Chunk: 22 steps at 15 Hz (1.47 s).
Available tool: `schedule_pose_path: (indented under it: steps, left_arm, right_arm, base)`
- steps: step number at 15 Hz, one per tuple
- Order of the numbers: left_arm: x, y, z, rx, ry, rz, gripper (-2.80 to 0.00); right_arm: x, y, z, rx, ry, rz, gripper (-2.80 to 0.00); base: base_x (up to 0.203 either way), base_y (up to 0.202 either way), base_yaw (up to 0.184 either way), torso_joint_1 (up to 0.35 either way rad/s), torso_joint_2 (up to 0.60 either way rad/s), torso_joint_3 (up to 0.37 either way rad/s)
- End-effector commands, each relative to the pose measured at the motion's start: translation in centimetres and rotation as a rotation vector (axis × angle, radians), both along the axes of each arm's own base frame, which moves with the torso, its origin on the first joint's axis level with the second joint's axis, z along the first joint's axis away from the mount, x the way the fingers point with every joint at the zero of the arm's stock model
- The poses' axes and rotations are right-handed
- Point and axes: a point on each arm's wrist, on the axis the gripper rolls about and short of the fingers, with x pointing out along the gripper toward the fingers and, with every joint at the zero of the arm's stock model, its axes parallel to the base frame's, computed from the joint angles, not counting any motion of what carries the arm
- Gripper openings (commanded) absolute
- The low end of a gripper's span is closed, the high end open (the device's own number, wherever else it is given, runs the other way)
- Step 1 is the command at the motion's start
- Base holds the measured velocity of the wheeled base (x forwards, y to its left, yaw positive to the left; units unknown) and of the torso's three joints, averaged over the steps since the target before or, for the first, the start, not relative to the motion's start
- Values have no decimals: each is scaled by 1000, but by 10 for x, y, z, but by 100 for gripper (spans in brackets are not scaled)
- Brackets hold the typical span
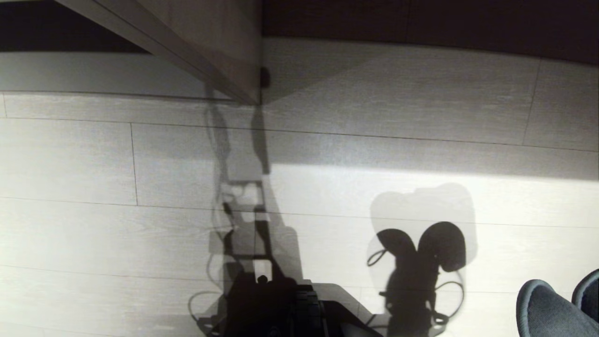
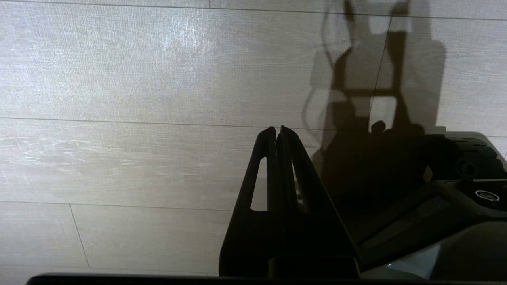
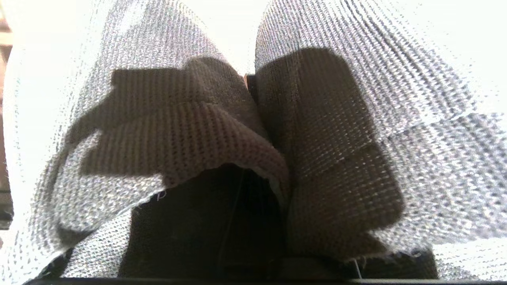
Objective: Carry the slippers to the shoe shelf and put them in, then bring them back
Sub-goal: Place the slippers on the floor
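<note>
The slippers (image 1: 547, 311), dark blue-grey, poke into the head view at its bottom right corner, hanging above the floor. In the right wrist view their ribbed fabric (image 3: 340, 158) fills almost everything. My right gripper (image 3: 273, 206) is shut on them where the two meet, and its fingers are mostly covered by cloth. My left gripper (image 2: 277, 130) hangs shut and empty over bare floor at the left side. The shoe shelf (image 1: 93, 70) shows at the top left of the head view as a pale base board under a dark opening.
A grey-brown upright panel (image 1: 210, 47) stands at the top centre, with a dark recess (image 1: 421, 21) to its right. Pale wood-look floor (image 1: 327, 140) spreads between me and the furniture. My base (image 1: 281, 309) and the slippers' shadow (image 1: 421, 252) lie below.
</note>
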Motion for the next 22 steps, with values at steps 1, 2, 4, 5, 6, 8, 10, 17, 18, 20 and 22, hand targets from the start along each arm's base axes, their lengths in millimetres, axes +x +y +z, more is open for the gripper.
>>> schedule_pose_path:
  steps: [1,2,4,5,6,8,10,17,18,20,22]
  left_arm:
    - [0,0,0,0,1,0,-280]
    - [0,0,0,0,-1,0,-280]
    - [0,0,0,0,1,0,-280]
    - [0,0,0,0,1,0,-280]
    - [0,0,0,0,1,0,-280]
    - [0,0,0,0,1,0,-280]
    - [0,0,0,0,-1,0,-280]
    - [0,0,0,0,1,0,-280]
    - [0,0,0,0,1,0,-280]
    - [0,0,0,0,-1,0,-280]
    - [0,0,0,0,1,0,-280]
  right_arm:
    - [-2,0,6,0,-21,-2,-280]
    - [-4,0,14,-3,-42,0,-280]
    - [-7,0,27,-5,-33,10,-280]
    - [-10,0,40,-8,-30,18,-280]
    - [-8,1,51,-19,-3,26,-280]
    - [4,1,74,-38,57,33,-280]
    - [21,1,96,-45,103,21,-280]
    - [116,-3,129,-45,76,-90,-280]
    - [128,-4,128,-43,73,-98,-280]
    - [154,-8,125,-38,58,-125,-280]
    - [176,-14,123,-35,19,-152,-280]
  base:
    - [0,0,0,0,0,0]
    - [0,0,0,0,0,0]
    - [0,0,0,0,0,0]
    - [0,0,0,0,0,0]
    - [0,0,0,0,0,0]
    - [0,0,0,0,0,0]
    - [0,0,0,0,0,0]
    - [0,0,0,0,0,0]
    - [0,0,0,0,0,0]
    - [0,0,0,0,0,0]
    - [0,0,0,0,0,0]
